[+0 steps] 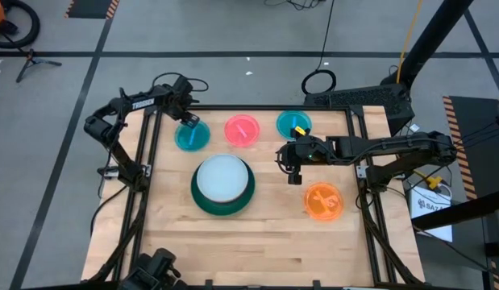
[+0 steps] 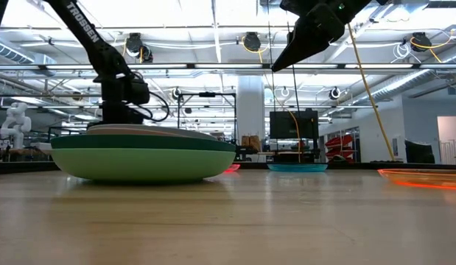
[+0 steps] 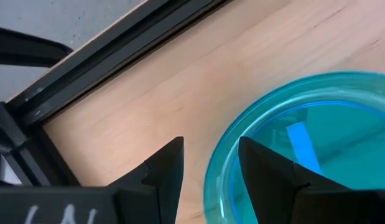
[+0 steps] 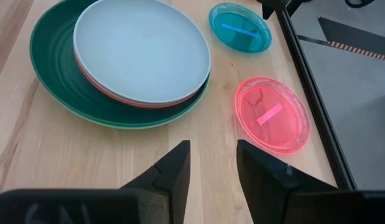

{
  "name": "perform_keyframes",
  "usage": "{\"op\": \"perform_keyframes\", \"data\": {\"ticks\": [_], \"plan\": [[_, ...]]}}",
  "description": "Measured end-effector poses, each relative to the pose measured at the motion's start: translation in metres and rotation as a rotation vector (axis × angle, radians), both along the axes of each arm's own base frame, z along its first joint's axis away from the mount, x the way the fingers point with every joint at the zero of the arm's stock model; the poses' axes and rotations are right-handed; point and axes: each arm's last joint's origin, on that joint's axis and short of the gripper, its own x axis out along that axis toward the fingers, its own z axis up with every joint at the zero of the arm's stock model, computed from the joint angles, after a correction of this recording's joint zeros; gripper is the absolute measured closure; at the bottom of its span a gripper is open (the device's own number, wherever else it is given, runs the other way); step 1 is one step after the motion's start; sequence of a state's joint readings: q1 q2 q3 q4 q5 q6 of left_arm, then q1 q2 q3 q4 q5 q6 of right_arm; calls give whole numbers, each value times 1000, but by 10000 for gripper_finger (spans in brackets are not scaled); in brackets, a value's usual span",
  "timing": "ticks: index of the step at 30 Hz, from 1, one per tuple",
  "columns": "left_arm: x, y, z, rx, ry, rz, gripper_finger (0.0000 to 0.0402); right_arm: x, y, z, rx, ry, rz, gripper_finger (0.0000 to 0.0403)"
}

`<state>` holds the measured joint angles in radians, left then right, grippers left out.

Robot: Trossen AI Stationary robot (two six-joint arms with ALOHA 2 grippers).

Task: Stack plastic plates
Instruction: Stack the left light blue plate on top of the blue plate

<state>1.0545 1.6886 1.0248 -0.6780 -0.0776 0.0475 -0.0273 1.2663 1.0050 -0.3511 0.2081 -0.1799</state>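
Robotics lab: framed workbench [image 1: 257, 242], ceiling trusses [image 2: 213, 68]

Glossy translucent plastic plates [image 4: 272, 115]; matt wood table [image 1: 257, 242].

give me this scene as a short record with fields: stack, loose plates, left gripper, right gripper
stack: pale blue round plastic plate on top, red-orange plate edge beneath it, large dark green plate lower, mid-table
loose plates: two small cyan plastic plates, one hot pink plate, all along the far edge; one orange plate nearer the right side
left gripper: left gripper open, fingers either side of the left cyan plate's rim
right gripper: right gripper open, empty, raised over bare wooden table between stack and orange plate
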Motion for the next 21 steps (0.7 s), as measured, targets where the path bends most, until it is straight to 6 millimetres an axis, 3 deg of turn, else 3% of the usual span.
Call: {"op": "perform_keyframes", "data": {"ticks": [21], "plan": [[8,-2,1,24,-10,-53,241,0,0,0,0,0,0,280]]}}
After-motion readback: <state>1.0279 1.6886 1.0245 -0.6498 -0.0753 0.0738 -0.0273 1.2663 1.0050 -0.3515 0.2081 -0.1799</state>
